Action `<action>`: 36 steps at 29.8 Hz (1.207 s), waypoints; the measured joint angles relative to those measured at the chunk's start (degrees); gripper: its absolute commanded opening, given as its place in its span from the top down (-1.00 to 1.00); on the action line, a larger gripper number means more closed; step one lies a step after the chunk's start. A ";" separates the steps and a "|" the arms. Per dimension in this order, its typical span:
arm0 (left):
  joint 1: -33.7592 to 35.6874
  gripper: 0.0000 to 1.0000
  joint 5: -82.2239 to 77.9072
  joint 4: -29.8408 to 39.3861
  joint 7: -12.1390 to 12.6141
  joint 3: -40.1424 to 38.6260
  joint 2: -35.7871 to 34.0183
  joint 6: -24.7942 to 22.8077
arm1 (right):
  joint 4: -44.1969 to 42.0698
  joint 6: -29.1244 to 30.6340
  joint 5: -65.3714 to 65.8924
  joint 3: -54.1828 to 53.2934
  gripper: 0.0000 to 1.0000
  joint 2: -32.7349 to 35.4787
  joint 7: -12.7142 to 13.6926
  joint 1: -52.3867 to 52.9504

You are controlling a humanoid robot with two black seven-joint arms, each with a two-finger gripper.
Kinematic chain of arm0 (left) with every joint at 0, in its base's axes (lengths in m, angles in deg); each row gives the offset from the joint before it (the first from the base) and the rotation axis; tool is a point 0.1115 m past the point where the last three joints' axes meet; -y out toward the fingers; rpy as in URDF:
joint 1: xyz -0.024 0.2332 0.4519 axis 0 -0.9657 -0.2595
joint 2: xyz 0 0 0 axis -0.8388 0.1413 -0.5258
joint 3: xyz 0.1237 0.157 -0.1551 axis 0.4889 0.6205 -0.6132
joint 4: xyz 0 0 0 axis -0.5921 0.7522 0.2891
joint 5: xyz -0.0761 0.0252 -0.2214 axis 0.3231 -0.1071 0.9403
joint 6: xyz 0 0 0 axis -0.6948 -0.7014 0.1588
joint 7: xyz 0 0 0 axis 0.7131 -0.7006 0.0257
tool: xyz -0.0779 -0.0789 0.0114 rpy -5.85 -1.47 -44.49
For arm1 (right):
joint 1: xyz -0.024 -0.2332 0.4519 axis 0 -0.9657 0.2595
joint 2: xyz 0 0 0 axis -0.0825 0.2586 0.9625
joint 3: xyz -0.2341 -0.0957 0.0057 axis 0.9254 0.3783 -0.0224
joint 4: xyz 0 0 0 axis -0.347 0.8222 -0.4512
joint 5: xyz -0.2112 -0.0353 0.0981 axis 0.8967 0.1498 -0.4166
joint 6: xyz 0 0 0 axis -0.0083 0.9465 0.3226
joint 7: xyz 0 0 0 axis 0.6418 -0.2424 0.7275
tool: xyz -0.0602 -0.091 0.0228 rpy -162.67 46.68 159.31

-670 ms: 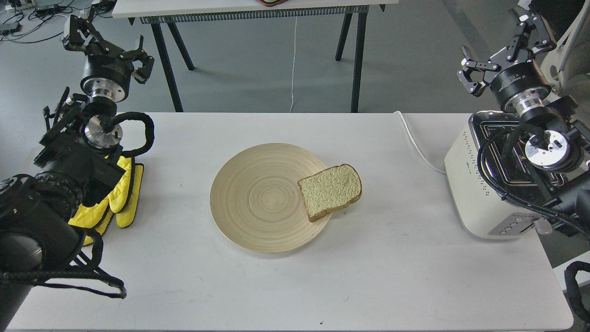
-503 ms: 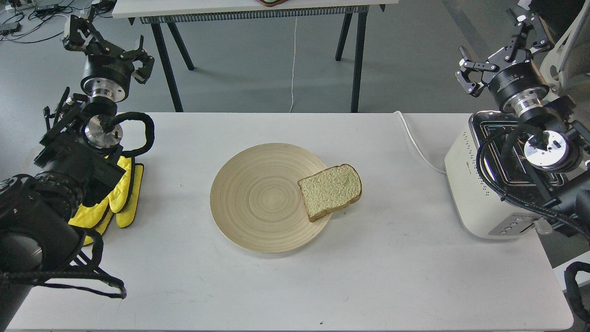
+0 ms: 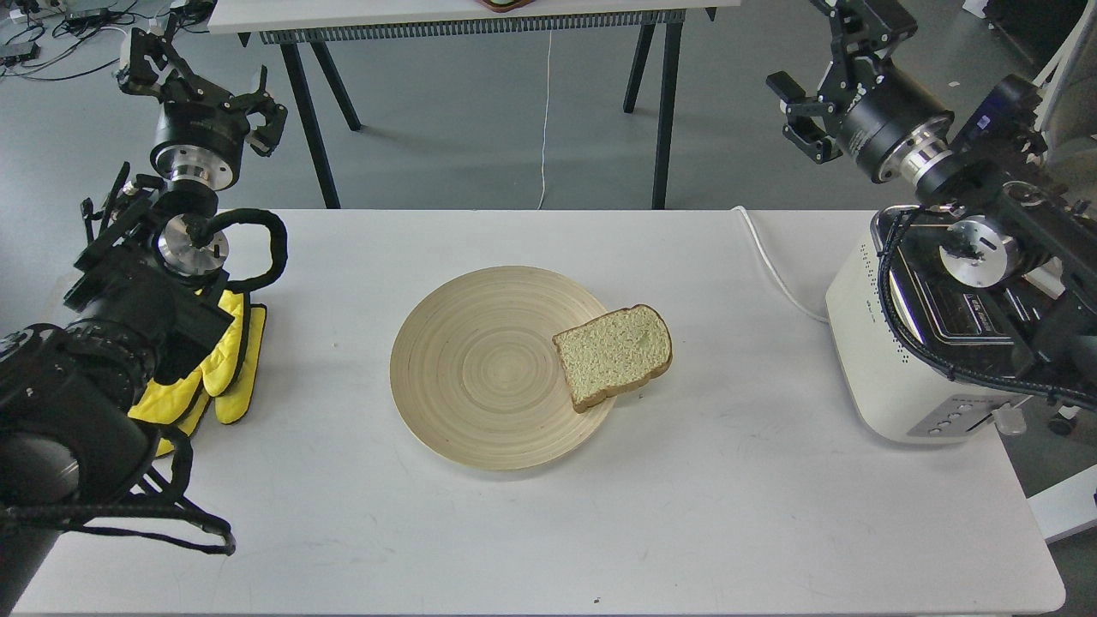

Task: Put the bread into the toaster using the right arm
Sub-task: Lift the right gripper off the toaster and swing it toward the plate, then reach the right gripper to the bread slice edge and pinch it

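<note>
The bread point(image 3: 613, 356) lies flat with its left part on the right rim of a round wooden plate point(image 3: 480, 368) and its right part overhanging the table. The toaster point(image 3: 883, 368) stands at the table's right edge, partly covered by my right arm. My right gripper point(image 3: 818, 60) is open and empty, raised high above the table's far right edge, up and left of the toaster and far from the bread. My left gripper point(image 3: 201, 81) is open and empty, raised at the far left.
Yellow mitts point(image 3: 218, 368) lie at the table's left edge under my left arm. The toaster's white cord point(image 3: 771, 261) runs over the table's back right. A second table point(image 3: 463, 17) with black legs stands behind.
</note>
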State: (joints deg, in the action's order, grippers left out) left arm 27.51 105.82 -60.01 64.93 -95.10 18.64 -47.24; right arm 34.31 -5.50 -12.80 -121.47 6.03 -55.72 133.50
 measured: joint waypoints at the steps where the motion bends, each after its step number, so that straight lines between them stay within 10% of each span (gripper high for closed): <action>1: -0.03 -1.00 0.00 0.00 0.00 0.00 0.04 0.00 | 0.40 -0.85 3.36 1.29 -0.96 0.06 -0.14 -0.09; 14: -0.03 -1.00 0.01 0.00 -0.01 0.00 0.16 0.00 | -0.06 -9.02 24.28 19.25 -0.80 -0.96 -0.77 -5.62; 36: -0.03 -1.00 -0.08 0.06 0.08 0.02 0.11 0.00 | -6.79 -12.81 24.15 26.72 -0.27 -10.29 -0.70 -10.51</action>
State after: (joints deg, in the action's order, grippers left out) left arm 27.48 105.74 -59.95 65.01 -95.08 18.75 -47.25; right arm 27.52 -18.30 11.35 -94.75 -4.26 -56.42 122.99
